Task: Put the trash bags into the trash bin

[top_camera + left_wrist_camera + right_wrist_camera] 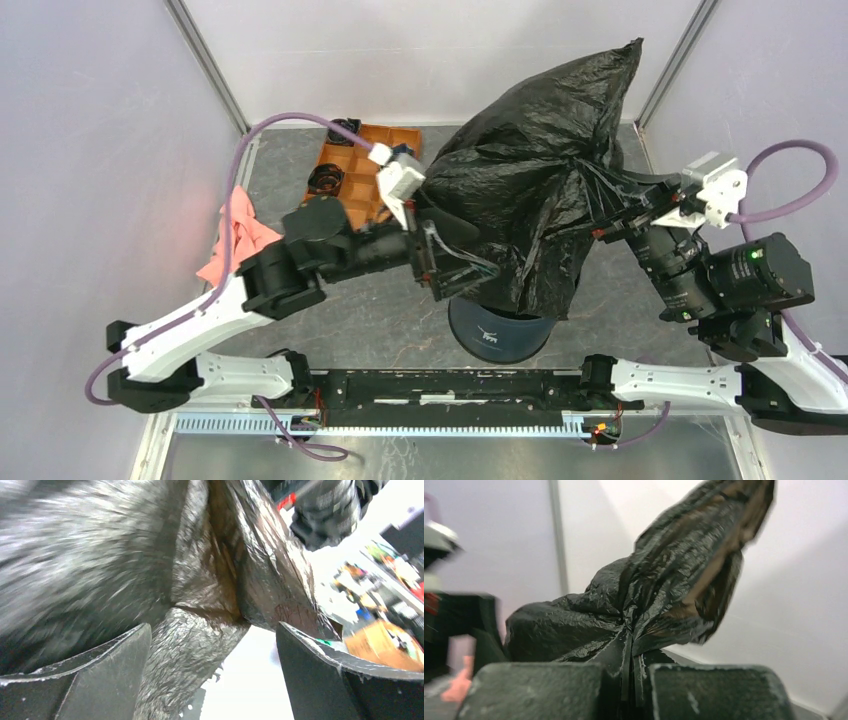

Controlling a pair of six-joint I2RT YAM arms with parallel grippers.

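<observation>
While your right claw [630, 680] is clenched on a gathered fold of the black bag [530, 170], your left claw [212, 635] stands released, its 2 fingers [100, 675] spread wide. Wrinkled glossy film fills the left wrist view just beyond those fingers; you cannot tell whether it touches them. The bag is held up between both arms, bunched and puffed, with 1 peak pointing toward the back wall. Its lower folds drape over the top of the navy bin [500, 335], which stands upright on the grey table [380, 300] near the arm bases, white logo facing you. Most of the bag sits above the bin's rim. Far left, an orange tray [365, 165] and a pink cloth [240, 235] lie well apart from the bin.
</observation>
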